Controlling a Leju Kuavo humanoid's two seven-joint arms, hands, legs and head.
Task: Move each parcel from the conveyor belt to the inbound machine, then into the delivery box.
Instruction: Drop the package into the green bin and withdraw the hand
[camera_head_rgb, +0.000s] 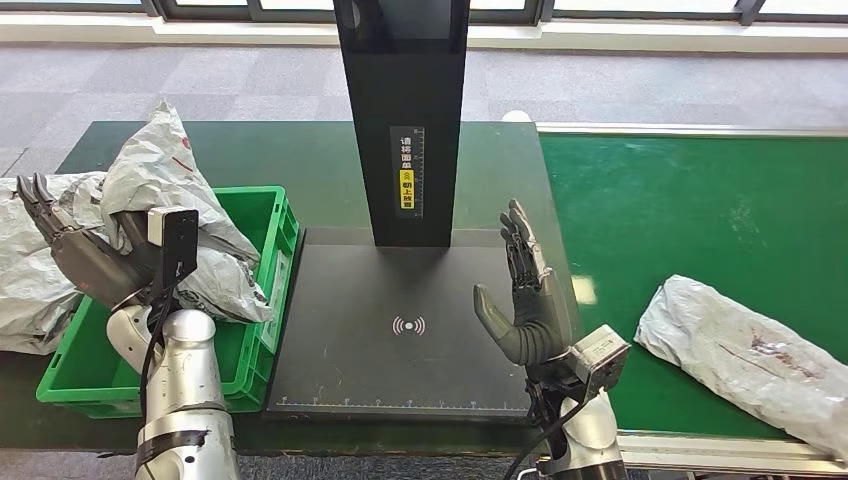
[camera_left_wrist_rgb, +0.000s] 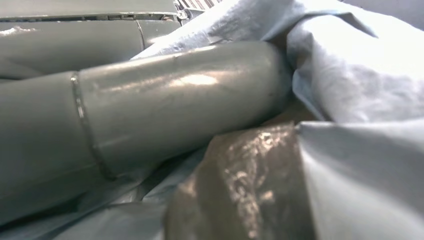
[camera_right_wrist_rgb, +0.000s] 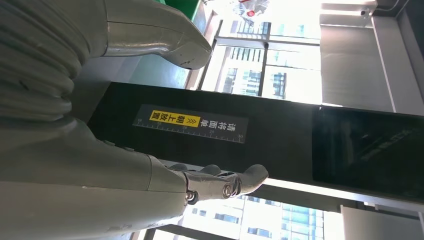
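A crumpled grey parcel stands tilted in the green delivery box at the left. My left hand is beside it with its fingers spread upward. Its thumb lies against the grey bag, and the hand grips nothing. Another grey parcel lies flat on the green conveyor belt at the right. Held upright over the right edge of the inbound machine's black plate, my right hand is open and empty. Its fingers are stretched out in front of the machine's black post.
The machine's black post rises from the back of the plate. Another grey bag hangs over the left side of the box. The dark green table runs behind the box, and grey carpet lies beyond it.
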